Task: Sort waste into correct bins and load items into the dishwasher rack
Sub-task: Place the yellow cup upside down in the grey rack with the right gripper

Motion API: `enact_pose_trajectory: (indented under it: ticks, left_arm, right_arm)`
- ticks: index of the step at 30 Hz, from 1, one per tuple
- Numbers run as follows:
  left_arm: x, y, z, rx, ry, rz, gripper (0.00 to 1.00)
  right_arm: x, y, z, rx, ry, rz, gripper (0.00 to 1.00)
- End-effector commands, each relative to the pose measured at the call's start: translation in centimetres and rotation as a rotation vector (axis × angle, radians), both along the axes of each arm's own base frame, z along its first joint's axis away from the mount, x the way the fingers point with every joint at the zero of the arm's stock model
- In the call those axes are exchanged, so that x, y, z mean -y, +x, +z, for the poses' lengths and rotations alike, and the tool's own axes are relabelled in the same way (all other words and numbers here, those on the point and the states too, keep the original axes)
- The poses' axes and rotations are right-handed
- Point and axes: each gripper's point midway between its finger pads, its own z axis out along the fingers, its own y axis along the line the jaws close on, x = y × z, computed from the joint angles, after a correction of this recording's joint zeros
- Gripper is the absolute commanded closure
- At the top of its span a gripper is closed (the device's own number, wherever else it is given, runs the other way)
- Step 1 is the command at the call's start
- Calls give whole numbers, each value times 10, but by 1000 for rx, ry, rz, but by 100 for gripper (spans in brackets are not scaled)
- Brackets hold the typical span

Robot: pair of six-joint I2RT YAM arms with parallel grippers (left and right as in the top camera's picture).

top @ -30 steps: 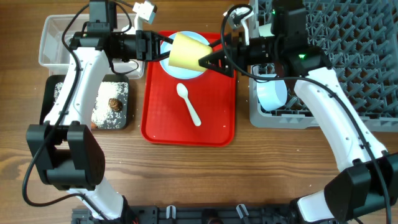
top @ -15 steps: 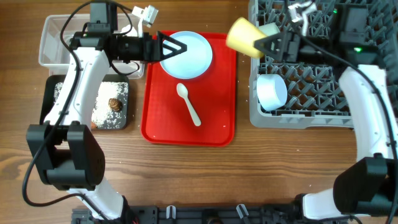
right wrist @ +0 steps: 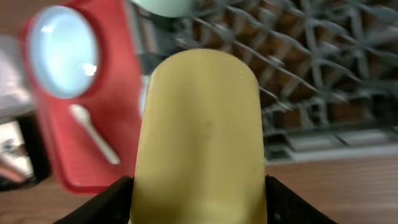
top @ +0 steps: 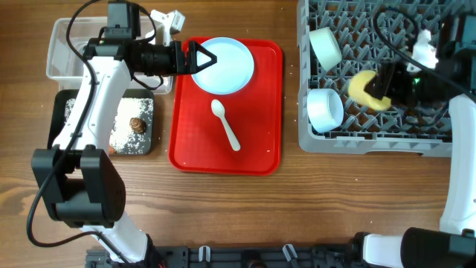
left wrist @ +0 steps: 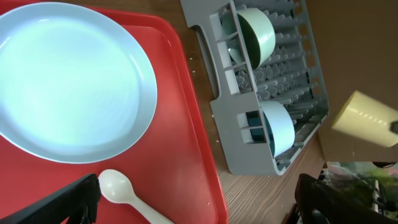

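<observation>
My right gripper is shut on the small yellow cup, holding it over the middle of the grey dishwasher rack. In the right wrist view the cup fills the frame between my black fingers. A pale green bowl and a light blue bowl stand in the rack's left side. My left gripper hangs open at the left rim of the light blue plate on the red tray. The white spoon lies below the plate, and its bowl shows as the spoon beside my left finger.
The flat red tray sits mid-table. The clear tub stands at the far left. Below it is the black tray with white grains and a brown lump. Bare wooden table runs along the front.
My right arm swung the yellow cup from above the plate to over the rack. My left gripper opened wide and stayed by the plate.
</observation>
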Motion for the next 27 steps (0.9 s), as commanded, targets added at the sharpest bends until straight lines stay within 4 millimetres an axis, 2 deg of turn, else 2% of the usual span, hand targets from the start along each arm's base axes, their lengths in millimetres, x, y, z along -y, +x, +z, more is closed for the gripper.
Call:
enact_pose_trajectory:
  ticks: [1, 8, 12, 22, 24, 25, 26, 27]
  left_arm:
    - [1, 0, 12, 40, 7, -5, 0]
    - [1, 0, 12, 40, 7, -5, 0]
    - [0, 0, 12, 40, 7, -4, 0]
    - [0, 0, 12, 40, 7, -4, 0]
    - [0, 0, 12, 40, 7, -4, 0]
    - [0, 0, 12, 40, 6, -4, 0]
    - [0, 0, 12, 40, 6, -4, 0]
    - [0, 0, 12, 40, 7, -4, 0]
  right_arm:
    - [22, -6, -11, -84, -104, -76, 48]
    - [29, -15, -54, -306, -119, -60, 48]
    - [37, -8, -75, -370, -153, -62, 49]
    - [48, 12, -107, -399, -160, -72, 52]
    - [48, 12, -113, -415, -157, -70, 40]
    - [48, 13, -114, -419, -157, -66, 32]
    - [48, 13, -115, -417, -157, -67, 18]
    - [48, 14, -115, -414, -157, -68, 14]
